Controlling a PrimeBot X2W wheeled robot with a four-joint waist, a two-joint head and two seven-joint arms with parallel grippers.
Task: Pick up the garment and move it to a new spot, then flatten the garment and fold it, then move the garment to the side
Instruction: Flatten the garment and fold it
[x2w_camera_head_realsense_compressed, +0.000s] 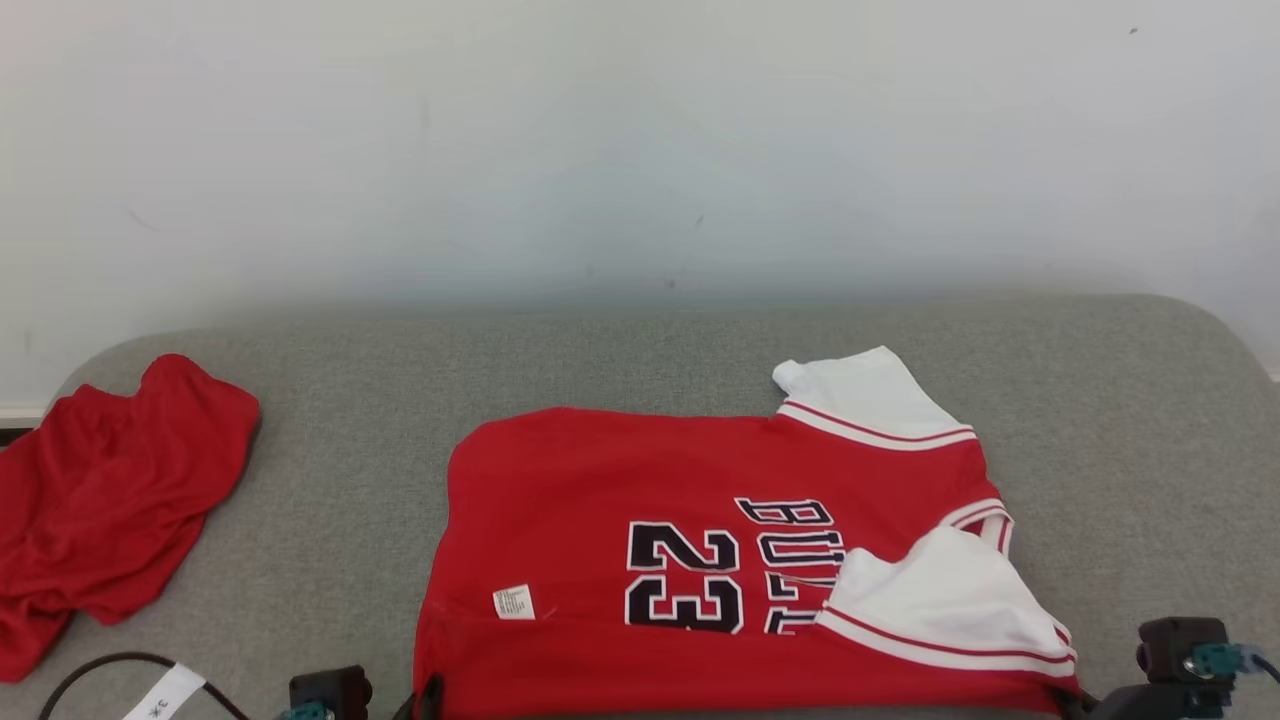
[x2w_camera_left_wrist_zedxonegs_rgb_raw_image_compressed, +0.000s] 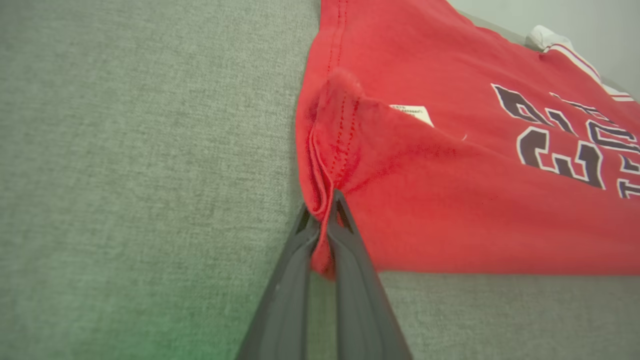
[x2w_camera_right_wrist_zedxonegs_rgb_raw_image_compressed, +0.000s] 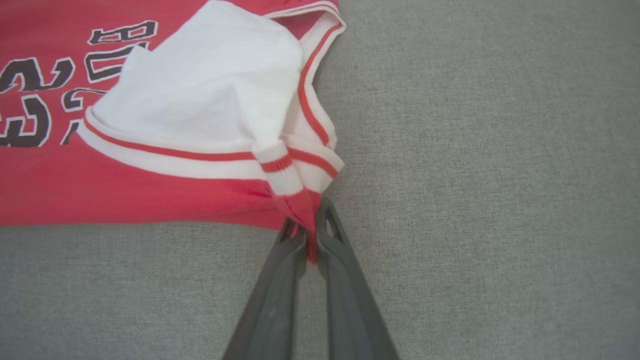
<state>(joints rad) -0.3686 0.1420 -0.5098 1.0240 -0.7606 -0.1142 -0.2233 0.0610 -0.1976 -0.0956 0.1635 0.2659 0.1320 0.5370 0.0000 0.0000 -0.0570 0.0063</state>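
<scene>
**Item 1: garment** (x2w_camera_head_realsense_compressed: 700, 560). Red jersey with white, red-striped sleeves and dark lettering with "23". It lies spread on the grey padded surface (x2w_camera_head_realsense_compressed: 640, 350), against the near edge, from the middle toward the right. The collar points to the right edge and the hem to the left. A white label (x2w_camera_head_realsense_compressed: 514, 602) shows near the hem.

**Item 2: left gripper** (x2w_camera_left_wrist_zedxonegs_rgb_raw_image_compressed: 324, 210). The fingers are pressed together, pinching the bunched red hem at the garment's near left corner. The rest of the garment spreads away beyond the fingertips.

**Item 3: right gripper** (x2w_camera_right_wrist_zedxonegs_rgb_raw_image_compressed: 307, 222). The fingers are pressed together on a tuck of red cloth at the near right corner, just below the striped cuff of the near sleeve.

**Item 4: red cloth** (x2w_camera_head_realsense_compressed: 110, 490). It lies crumpled at the far left corner of the surface, well apart from the garment.

**Item 5: black cable** (x2w_camera_head_realsense_compressed: 100, 665). It carries a white tag and sits at the near left corner.
</scene>
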